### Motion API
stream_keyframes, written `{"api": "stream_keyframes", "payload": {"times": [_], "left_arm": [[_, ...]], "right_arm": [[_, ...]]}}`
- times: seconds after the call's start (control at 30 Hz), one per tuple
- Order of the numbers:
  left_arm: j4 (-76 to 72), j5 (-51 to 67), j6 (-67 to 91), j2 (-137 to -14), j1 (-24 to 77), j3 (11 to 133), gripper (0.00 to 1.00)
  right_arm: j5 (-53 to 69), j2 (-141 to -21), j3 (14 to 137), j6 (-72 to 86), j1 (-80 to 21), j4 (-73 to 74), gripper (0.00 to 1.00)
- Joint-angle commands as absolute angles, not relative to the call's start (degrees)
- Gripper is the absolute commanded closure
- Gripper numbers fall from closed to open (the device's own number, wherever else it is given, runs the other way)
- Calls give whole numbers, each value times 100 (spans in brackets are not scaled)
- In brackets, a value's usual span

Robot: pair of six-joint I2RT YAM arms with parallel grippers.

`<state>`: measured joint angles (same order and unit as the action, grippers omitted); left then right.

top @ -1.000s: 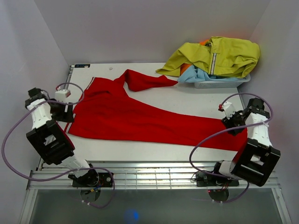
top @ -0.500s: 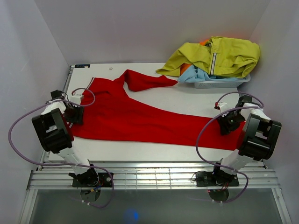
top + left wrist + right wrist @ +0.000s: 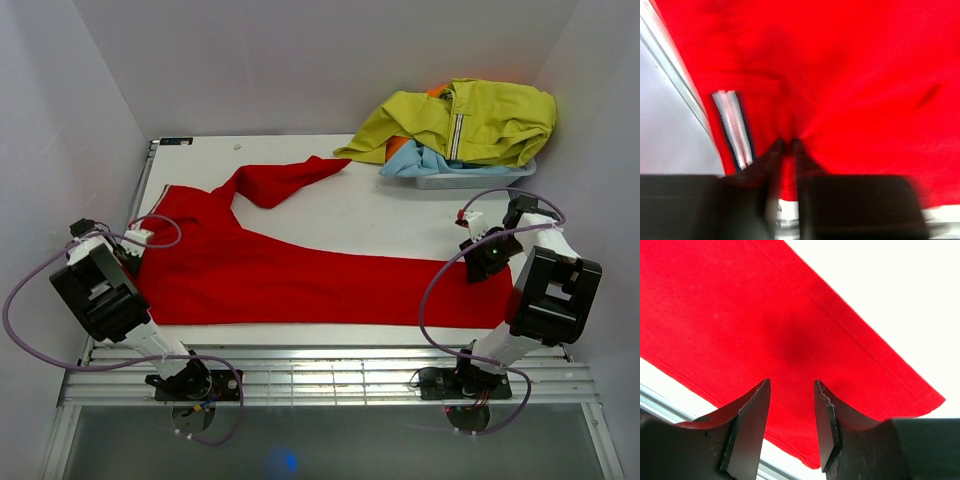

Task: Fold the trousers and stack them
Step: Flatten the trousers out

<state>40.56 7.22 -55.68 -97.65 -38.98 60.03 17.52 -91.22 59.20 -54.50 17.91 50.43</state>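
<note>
The red trousers lie spread across the table, one leg reaching the right side and the other bent toward the back middle. My left gripper sits at the waist end on the left. In the left wrist view, which is blurred, it is shut with a pinch of red cloth between its fingers, beside the white side stripe. My right gripper hovers over the far end of the long leg. It stands open over flat red fabric, close to the hem.
A white bin at the back right holds a yellow-green jacket and a light blue garment. Metal rails run along the near edge. Walls stand close on both sides.
My left gripper has closed on the waist and drawn the trousers leftward. The bent leg slid left with it. My right gripper shifted slightly along the leg end and narrowed a little.
</note>
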Motion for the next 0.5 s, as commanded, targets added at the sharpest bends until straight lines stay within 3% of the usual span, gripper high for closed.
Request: {"api": "stream_keyframes", "payload": {"times": [0.0,0.07,0.1,0.13,0.23,0.37,0.47], "left_arm": [[5051,1084,-6214,-9669,-3903,6431,68],[5586,1606,-6022,-9458,-3667,7161,52],[5790,2130,-5986,-9422,-3543,7415,38],[5870,2327,-5690,-9361,-3211,7888,35],[5793,3169,-4821,-9150,-2421,8506,31],[4830,3288,-3111,-9500,-1435,9315,29],[4597,3174,-2112,-10360,-1389,10044,31]], "right_arm": [[2153,-8991,6222,-5309,1740,5335,54],[2416,-9000,6328,-5169,1714,5387,54],[2504,-9017,6441,-5116,1705,5396,54],[2670,-9026,6503,-4993,1705,5396,54],[3074,-9026,6775,-4704,1679,5397,54],[3690,-9000,7214,-4160,1582,5195,52],[3735,-9000,7697,-3509,1083,4546,52]]}}
